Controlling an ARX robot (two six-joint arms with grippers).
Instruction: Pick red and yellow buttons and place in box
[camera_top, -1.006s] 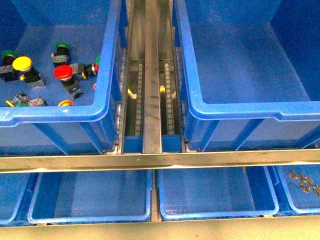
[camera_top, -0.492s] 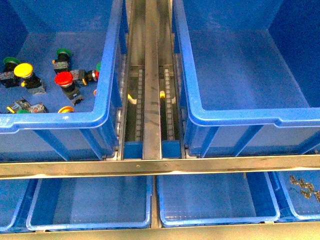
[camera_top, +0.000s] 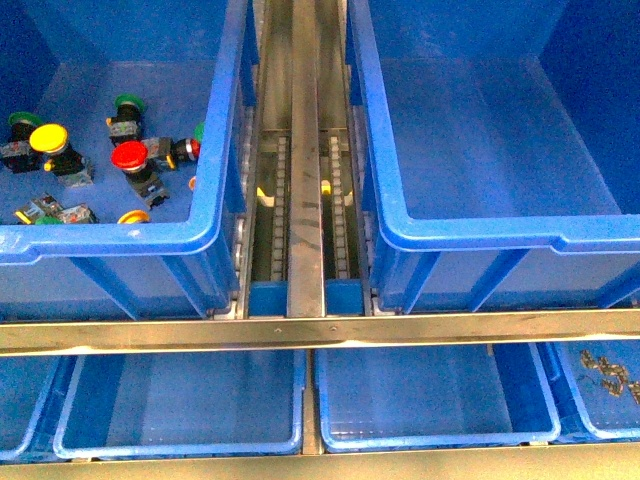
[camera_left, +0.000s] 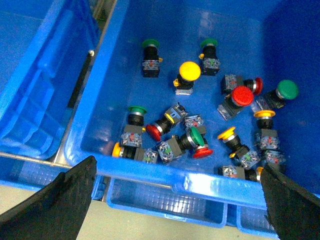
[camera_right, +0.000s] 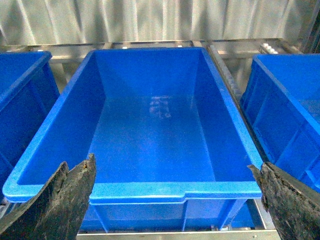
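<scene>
Switches (camera_left: 192, 137) lie in the left bin (camera_top: 120, 238), some cut off by its near wall in the front view; the red button (camera_top: 129, 154) and yellow button (camera_top: 48, 137) sit among them, apart. Only fingertips show of the left gripper (camera_left: 176, 167) above that bin and the right gripper (camera_right: 175, 164) above the box (camera_right: 150, 190), each pair spread wide, holding nothing.

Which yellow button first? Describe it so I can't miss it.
Look in the big left bin holding switches. Clear of the tangled pile, beside a green-capped switch, sits the yellow button. Only its round cap faces fully up; other yellows lie tipped.
</scene>
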